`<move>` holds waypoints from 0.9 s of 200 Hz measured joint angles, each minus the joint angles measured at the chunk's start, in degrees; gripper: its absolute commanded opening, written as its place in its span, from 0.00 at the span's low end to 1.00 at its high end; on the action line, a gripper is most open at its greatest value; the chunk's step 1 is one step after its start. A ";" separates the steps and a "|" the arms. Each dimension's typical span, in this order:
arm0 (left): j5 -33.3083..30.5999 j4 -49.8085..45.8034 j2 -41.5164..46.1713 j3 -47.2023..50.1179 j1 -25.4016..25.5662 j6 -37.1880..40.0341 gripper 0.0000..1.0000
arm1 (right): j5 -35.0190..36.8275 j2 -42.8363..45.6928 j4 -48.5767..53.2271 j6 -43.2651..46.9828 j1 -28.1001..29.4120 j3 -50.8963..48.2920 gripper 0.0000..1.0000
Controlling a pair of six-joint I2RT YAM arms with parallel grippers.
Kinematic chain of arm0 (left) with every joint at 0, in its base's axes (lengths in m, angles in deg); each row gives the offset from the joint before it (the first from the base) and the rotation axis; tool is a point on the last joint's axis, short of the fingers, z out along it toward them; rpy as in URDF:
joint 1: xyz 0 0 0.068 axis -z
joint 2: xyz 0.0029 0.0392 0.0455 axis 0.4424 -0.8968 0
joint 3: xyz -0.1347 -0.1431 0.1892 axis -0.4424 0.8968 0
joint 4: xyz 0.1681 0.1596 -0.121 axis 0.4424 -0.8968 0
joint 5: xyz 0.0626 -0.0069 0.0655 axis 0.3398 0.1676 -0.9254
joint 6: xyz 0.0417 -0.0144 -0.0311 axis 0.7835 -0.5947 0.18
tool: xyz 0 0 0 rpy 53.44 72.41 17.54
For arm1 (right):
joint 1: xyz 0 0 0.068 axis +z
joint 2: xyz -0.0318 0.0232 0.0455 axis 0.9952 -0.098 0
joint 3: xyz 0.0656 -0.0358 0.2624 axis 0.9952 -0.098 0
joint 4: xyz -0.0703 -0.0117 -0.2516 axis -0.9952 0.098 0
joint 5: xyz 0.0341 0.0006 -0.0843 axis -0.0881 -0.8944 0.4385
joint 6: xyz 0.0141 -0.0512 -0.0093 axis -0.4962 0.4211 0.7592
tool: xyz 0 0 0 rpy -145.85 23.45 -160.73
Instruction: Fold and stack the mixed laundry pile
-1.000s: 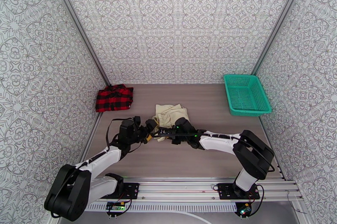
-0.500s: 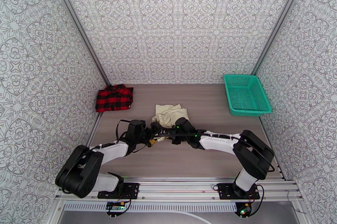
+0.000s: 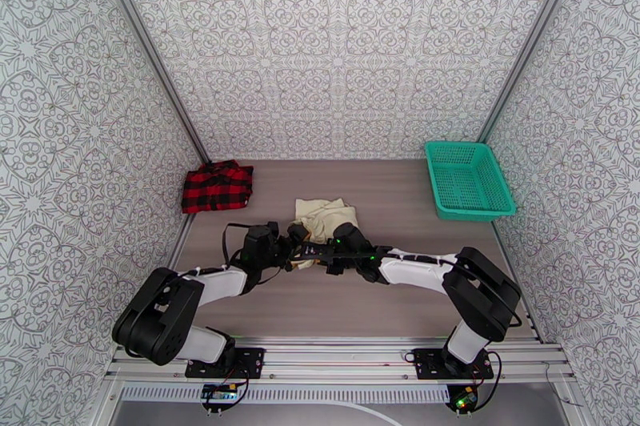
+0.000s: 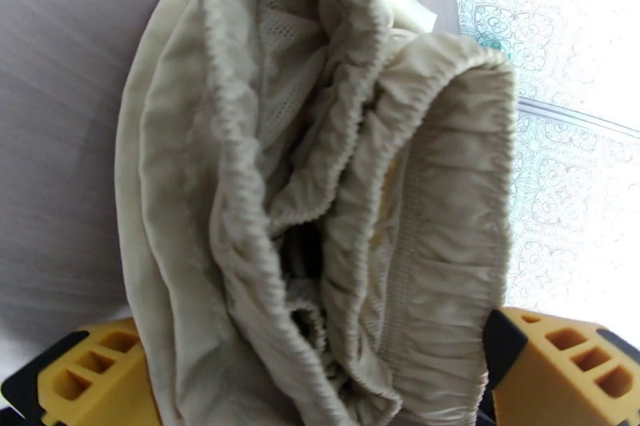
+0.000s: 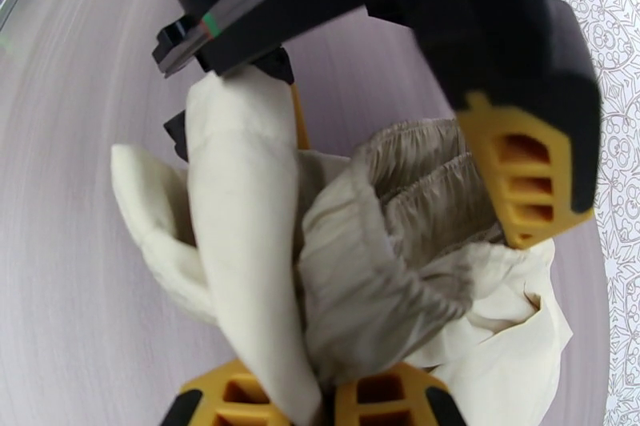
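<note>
The cream cloth (image 3: 324,215) lies bunched at the middle of the top view on the grey wood-grain table (image 3: 336,307). Its gathered elastic hem is ribbed and puckered, and the left wrist view shows a mesh lining inside. The left gripper (image 3: 294,237) has its yellow cut-out fingers spread wide on either side of that hem. The right gripper (image 5: 316,399) has its fingers pressed close, pinching a smooth fold of the cloth. The red-and-black checked flannel shirt (image 3: 218,186) lies folded into a rough rectangle at centre left. A teal plastic mesh basket (image 3: 468,179) stands right of centre.
</note>
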 measured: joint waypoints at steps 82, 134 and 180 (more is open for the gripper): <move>-0.37 5.75 -7.41 -3.87 0.44 -1.49 0.99 | -0.57 0.00 0.02 0.11 0.00 0.00 0.00; -0.66 2.14 -9.62 -6.25 0.44 -0.76 0.71 | -0.55 0.00 0.02 0.13 -0.02 0.00 0.00; -1.20 -4.24 -9.14 -7.56 -0.13 1.90 0.41 | -0.55 0.00 0.02 0.09 -0.11 0.00 0.00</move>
